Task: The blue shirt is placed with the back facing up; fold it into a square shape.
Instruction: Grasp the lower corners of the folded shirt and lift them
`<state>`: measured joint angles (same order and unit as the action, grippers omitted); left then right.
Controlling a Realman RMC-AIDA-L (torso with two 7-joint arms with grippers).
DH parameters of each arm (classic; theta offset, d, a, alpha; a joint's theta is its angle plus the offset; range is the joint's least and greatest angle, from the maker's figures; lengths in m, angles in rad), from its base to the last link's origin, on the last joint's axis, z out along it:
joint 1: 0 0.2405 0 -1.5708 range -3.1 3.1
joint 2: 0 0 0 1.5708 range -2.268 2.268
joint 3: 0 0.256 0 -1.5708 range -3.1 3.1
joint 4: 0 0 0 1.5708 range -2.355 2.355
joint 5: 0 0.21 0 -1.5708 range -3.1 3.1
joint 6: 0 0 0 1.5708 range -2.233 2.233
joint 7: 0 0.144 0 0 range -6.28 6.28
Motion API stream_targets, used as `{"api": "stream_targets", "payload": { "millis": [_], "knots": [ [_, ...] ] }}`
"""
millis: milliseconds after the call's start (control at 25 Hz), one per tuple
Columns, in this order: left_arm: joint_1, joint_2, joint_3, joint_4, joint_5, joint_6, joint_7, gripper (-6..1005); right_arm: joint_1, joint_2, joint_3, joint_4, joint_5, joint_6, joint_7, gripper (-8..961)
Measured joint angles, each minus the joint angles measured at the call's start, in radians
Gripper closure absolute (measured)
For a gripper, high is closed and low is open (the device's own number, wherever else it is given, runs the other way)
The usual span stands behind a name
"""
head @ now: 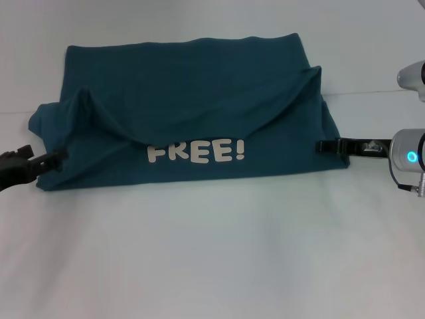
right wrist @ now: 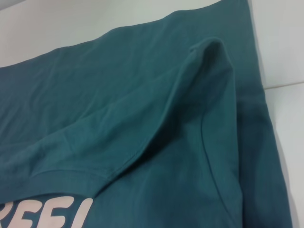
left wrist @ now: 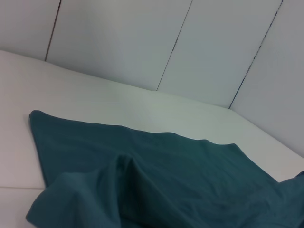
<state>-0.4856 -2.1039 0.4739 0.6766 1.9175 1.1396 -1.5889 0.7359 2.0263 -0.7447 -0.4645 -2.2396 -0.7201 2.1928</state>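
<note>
Although the task calls it plain, the blue shirt (head: 192,126) shows white lettering, "FREE!" (head: 196,152), just below a sagging folded-over edge; it lies spread across the middle of the white table (head: 212,252), already doubled into a broad band. I judge the fabric light, soft and limp: it drapes, puckers into raised ridges near both ends, and would slump wherever unsupported, so I would take hold at the side edges or corners, pinching both layers together. The left gripper (head: 58,158) sits at the shirt's left edge, its dark fingers touching the bunched cloth; I cannot tell whether they are closed on it. The right gripper (head: 327,145) meets the right edge, fingers part open, not yet pinching the hem.
</note>
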Motion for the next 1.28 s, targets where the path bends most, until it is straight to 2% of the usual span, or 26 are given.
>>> {"api": "stream_targets", "payload": {
  "millis": [240, 640, 840, 960, 1280],
  "knots": [
    [-0.002, 0.002, 0.000, 0.000, 0.000, 0.000, 0.000, 64, 0.000, 0.001, -0.004, 0.002, 0.000, 0.001, -0.001, 479],
    [-0.004, 0.004, 0.000, -0.004, 0.000, 0.000, 0.000, 64, -0.005, 0.003, 0.001, -0.006, 0.002, 0.001, -0.001, 912],
    [-0.005, 0.004, 0.004, -0.006, 0.000, -0.012, 0.000, 64, -0.010, 0.006, 0.001, -0.021, 0.005, 0.000, -0.005, 922],
    [-0.005, 0.000, 0.041, -0.007, 0.000, -0.047, 0.003, 64, -0.012, 0.007, 0.003, -0.026, 0.029, -0.005, -0.034, 928],
    [-0.012, -0.015, 0.187, 0.002, 0.027, -0.258, 0.033, 64, -0.012, 0.003, 0.003, -0.025, 0.068, -0.011, -0.061, 933]
  ]
}}
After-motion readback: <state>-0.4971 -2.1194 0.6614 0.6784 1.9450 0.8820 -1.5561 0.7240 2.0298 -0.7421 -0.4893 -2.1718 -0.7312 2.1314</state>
